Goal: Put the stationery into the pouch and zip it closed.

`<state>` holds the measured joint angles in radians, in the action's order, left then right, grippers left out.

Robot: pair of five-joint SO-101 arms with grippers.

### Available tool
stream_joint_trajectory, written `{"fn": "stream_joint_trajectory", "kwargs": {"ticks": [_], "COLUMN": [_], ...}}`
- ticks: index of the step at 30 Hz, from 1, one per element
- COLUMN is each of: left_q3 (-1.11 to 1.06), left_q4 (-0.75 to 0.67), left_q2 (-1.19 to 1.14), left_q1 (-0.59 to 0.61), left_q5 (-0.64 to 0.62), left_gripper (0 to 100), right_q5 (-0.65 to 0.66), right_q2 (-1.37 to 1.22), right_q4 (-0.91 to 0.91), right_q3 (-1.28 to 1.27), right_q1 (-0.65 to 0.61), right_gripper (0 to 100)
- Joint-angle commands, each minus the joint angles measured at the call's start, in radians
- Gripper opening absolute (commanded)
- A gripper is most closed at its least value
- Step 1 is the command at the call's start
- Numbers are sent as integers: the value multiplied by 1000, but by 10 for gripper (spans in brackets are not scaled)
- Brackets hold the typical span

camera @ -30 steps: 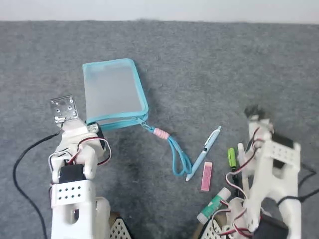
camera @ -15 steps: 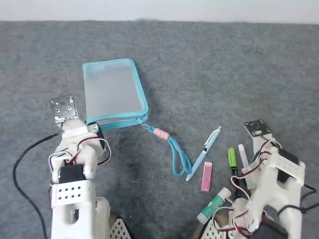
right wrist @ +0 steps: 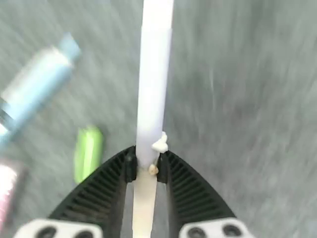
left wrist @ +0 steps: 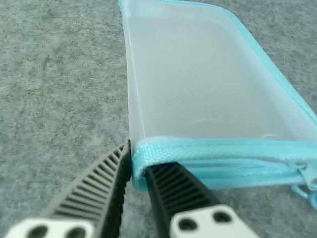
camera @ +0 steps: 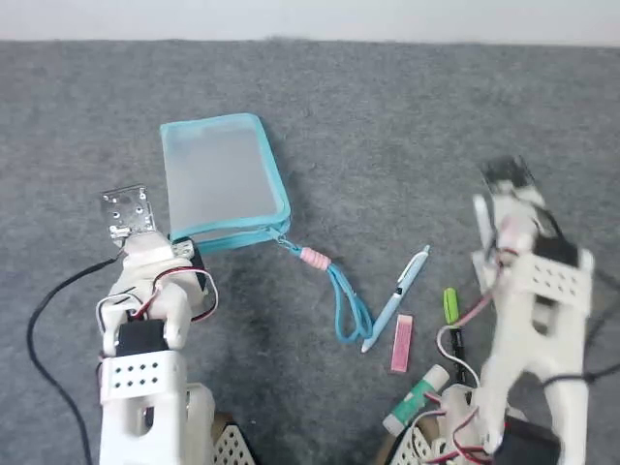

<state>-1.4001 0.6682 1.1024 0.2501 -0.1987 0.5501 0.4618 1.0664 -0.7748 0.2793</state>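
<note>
The translucent pouch [camera: 221, 179] with teal trim lies flat at the left-middle of the mat, its strap [camera: 341, 295] trailing toward the stationery. My left gripper [camera: 184, 250] is shut on the pouch's [left wrist: 198, 94] near zipper corner, fingers [left wrist: 173, 191] pinching the teal edge. My right gripper [camera: 492, 250] is lifted over the right side, shut on a white pen [camera: 481, 221], which sticks out past the jaws [right wrist: 153, 94]. On the mat lie a blue pen [camera: 397, 298], a pink eraser [camera: 401, 343], a green highlighter [camera: 450, 305] and a green-and-white glue stick [camera: 417, 399].
Grey felt mat [camera: 387, 126] covers the table, with open room at the far side and between the pouch and the stationery. A black cable [camera: 39, 320] loops by the left arm's base. Below the right gripper show the blue pen [right wrist: 39, 94] and the highlighter [right wrist: 88, 152].
The right arm has risen and swung toward the far side, carrying the white pen that lay beside the green highlighter half a second ago. The left arm holds still on the pouch.
</note>
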Motion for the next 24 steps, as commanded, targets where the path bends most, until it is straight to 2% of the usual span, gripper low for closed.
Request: {"fn": "stream_joint_trajectory", "kwargs": {"ticks": [1, 8, 12, 14, 18, 21, 24], "left_q3": [12, 8, 8, 8, 8, 8, 12], "left_q4": [-35, -35, -35, -35, -35, -35, -35], "left_q2": [-9, -9, -9, -9, -9, -9, -9], "left_q1": [0, 0, 0, -3, -5, -5, -5], "left_q5": [-14, -14, -12, -12, -12, -12, -12], "left_gripper": [12, 12, 12, 12, 12, 12, 12], "right_q5": [-109, -143, -138, -138, -77, -54, -52], "right_q2": [-163, -670, -854, -888, -848, -785, -713], "right_q4": [33, 36, 38, 38, 96, 168, 166], "right_q3": [298, 600, 732, 758, 758, 736, 643], "right_q1": [-122, -107, -87, -84, -84, -84, -81], "right_gripper": [6, 7, 10, 34, 147, 148, 136]}}
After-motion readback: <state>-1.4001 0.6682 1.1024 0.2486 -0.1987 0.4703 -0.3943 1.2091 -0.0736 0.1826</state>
